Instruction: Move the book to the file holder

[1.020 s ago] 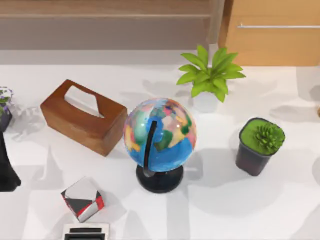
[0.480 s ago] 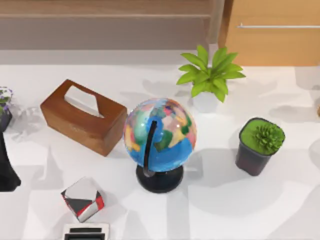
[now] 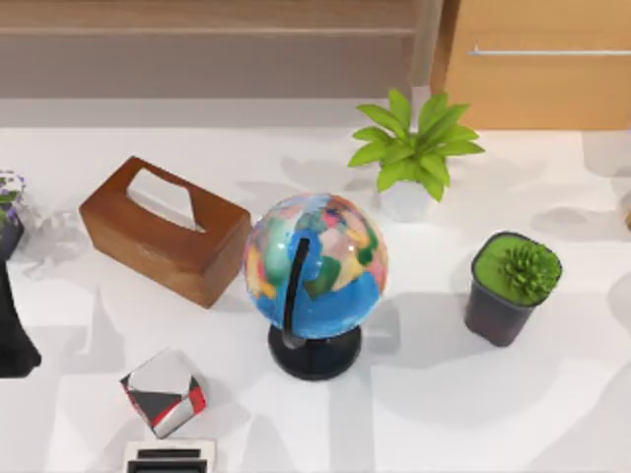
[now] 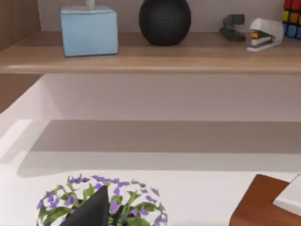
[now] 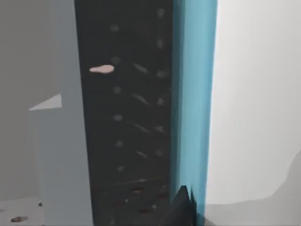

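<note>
Two arms logged; whether either gripper is closed or released cannot be told. Top view, white tabletop (image 3: 552, 414): brown wooden tissue box (image 3: 163, 229) left of centre, multicoloured globe on a black stand (image 3: 315, 266) mid-table, leafy green plant in a white pot (image 3: 414, 148) behind it, green succulent in a dark pot (image 3: 513, 286) to the right, red-white-grey cube (image 3: 163, 391) front left. Wooden cabinet (image 3: 532, 69) stands behind the table's right side. Left gripper (image 4: 94, 209) hangs over a purple-flowered plant (image 4: 117, 202) at the table's left edge. Beyond it a wooden shelf (image 4: 150, 59) carries a pale blue box (image 4: 89, 30), a black round vase (image 4: 164, 21) and a white stapler (image 4: 265, 33). Right gripper (image 5: 181, 207) sits close against the book (image 5: 195, 94), whose teal edge runs alongside a dark dotted panel (image 5: 127, 117); contact unclear.
</note>
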